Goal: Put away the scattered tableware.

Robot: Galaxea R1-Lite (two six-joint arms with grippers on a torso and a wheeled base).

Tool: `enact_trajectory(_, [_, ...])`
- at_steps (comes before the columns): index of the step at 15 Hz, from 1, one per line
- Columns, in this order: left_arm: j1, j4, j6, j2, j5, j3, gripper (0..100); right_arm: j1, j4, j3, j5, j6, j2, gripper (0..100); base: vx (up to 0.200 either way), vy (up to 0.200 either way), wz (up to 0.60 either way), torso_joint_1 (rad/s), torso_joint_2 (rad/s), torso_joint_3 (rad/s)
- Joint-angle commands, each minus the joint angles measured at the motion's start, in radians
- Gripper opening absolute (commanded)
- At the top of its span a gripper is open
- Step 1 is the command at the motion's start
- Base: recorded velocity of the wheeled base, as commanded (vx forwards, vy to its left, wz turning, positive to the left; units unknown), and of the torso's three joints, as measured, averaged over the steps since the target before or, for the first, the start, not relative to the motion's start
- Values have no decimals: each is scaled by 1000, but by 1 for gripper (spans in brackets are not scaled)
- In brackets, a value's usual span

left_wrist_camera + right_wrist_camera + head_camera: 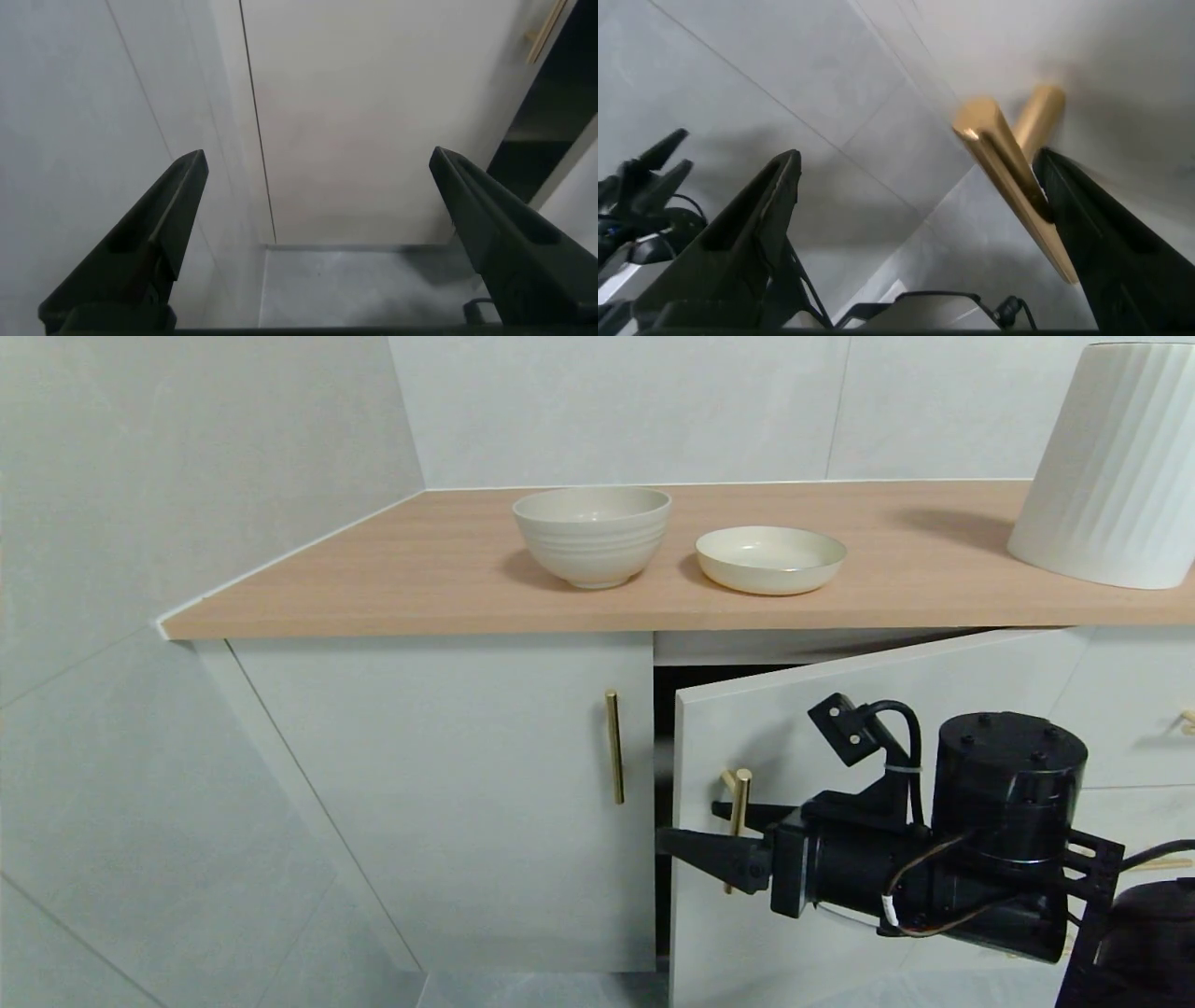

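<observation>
A deep cream bowl (592, 535) and a shallow cream dish (770, 558) stand side by side on the wooden countertop (392, 579). Below it, the right cabinet door (794, 709) stands partly ajar. My right gripper (724, 835) is open at that door's gold handle (738, 798), one finger on each side of the bar. In the right wrist view the handle (1008, 177) lies between the spread fingers of the right gripper (917, 159), close against one of them. My left gripper (318, 159) is open and holds nothing, low down, facing the shut left door (374, 112).
A tall white ribbed container (1111, 467) stands at the counter's right end. The left cabinet door (448, 784) is closed, with its own gold handle (613, 747). A tiled wall (93, 616) flanks the cabinet on the left. A dark gap (665, 728) shows between the doors.
</observation>
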Motion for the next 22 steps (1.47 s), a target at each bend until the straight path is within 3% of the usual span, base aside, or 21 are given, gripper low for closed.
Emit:
enact_trajectory(1, [0,-29,-44,0,-12,-52,100,-1,-1,4,2,0,-23,100,0,0,0,0,0,0])
enact_trajectory(3, [0,5,-107,3,-91,-148,100,-1,-1,6,3,0,-23,100,0,0,0,0,0,0])
enact_trajectory(4, [-14,89,-130,43,-219,-223,100,1,0,6,3,0,-25,100,0,0,0,0,0,0])
enact_trajectory(6, [-61,149,-136,184,-450,-323,100,1,0,7,3,0,-25,100,0,0,0,0,0,0])
enact_trajectory(7, [-61,149,-144,275,-502,-372,100,1,0,7,3,0,-25,100,0,0,0,0,0,0])
enact_trajectory(9, [-64,147,-156,486,-551,-481,100,2,0,7,3,0,-25,100,0,0,0,0,0,0])
enact_trajectory(11, [-67,134,-144,755,-640,-587,100,9,0,7,3,0,-25,100,0,0,0,0,0,0])
enact_trajectory(13, [-70,58,-137,940,-677,-641,100,10,2,7,3,0,-21,100,0,0,0,0,0,0])
enact_trajectory(14, [-98,0,-140,1032,-705,-650,100,10,2,7,3,0,-15,100,0,0,0,0,0,0])
enact_trajectory(17, [-231,-187,-148,1278,-720,-644,100,10,2,6,3,0,-11,100,0,0,0,0,0,0])
enact_trajectory(19, [-320,-222,-147,1397,-722,-608,100,10,2,6,3,0,-9,100,0,0,0,0,0,0])
enact_trajectory(20, [-342,-238,-147,1427,-722,-593,100,10,2,6,3,0,-9,100,0,0,0,0,0,0])
enact_trajectory(22, [-380,-416,-148,1532,-714,-530,100,10,2,6,5,0,-9,100,0,0,0,0,0,0])
